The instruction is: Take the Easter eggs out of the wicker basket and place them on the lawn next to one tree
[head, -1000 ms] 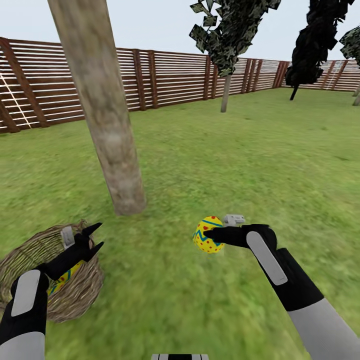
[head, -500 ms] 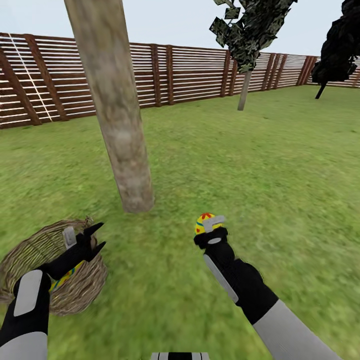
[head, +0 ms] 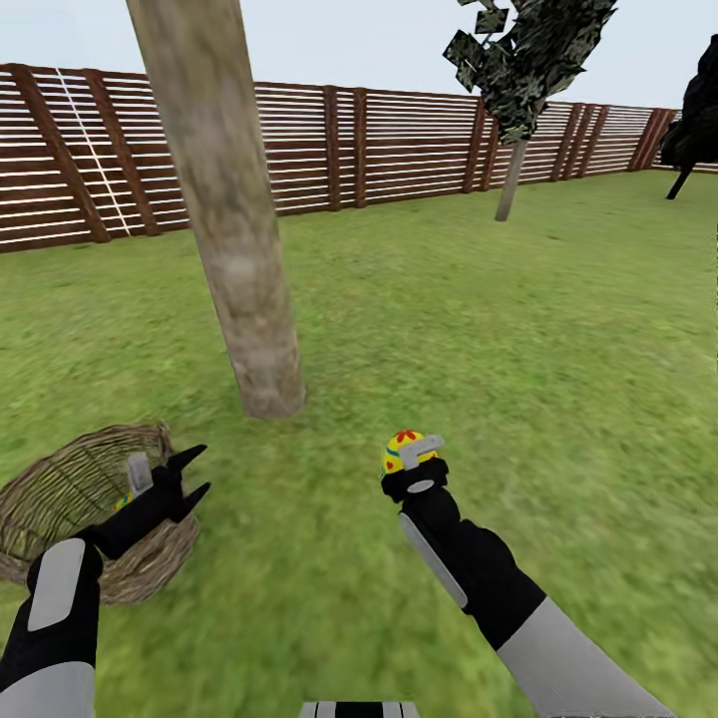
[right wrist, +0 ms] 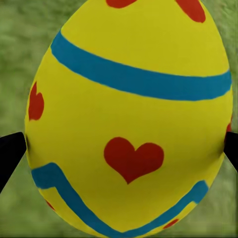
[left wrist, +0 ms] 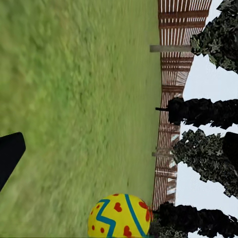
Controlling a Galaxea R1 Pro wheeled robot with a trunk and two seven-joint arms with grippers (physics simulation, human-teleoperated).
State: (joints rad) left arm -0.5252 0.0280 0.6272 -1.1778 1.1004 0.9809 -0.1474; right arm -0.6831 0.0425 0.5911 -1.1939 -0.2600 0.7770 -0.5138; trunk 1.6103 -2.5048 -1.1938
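Observation:
My right gripper (head: 407,459) is shut on a yellow Easter egg (head: 400,450) with a blue band and red marks, held above the lawn (head: 499,329) to the right of the tree (head: 234,229). Up close, this egg (right wrist: 129,119) sits between two dark fingertips (right wrist: 10,153). It also appears as an egg (left wrist: 121,216) in the left wrist view. My left gripper (head: 192,475) stands open over the right rim of the wicker basket (head: 60,489). The left arm hides most of the basket's inside; a yellow sliver (head: 124,502) shows beside the wrist.
A brown slatted fence (head: 399,140) closes the garden at the back. A thin-trunked dark-leaved tree (head: 514,170) stands at the far right, and another dark tree (head: 698,130) at the right edge. Open grass lies between the trunk's base (head: 269,394) and my right gripper.
The head view has panned, shifting the scene rightwards. My right arm has swung from pointing left to pointing forward, still holding the egg. The left gripper stays open over the basket.

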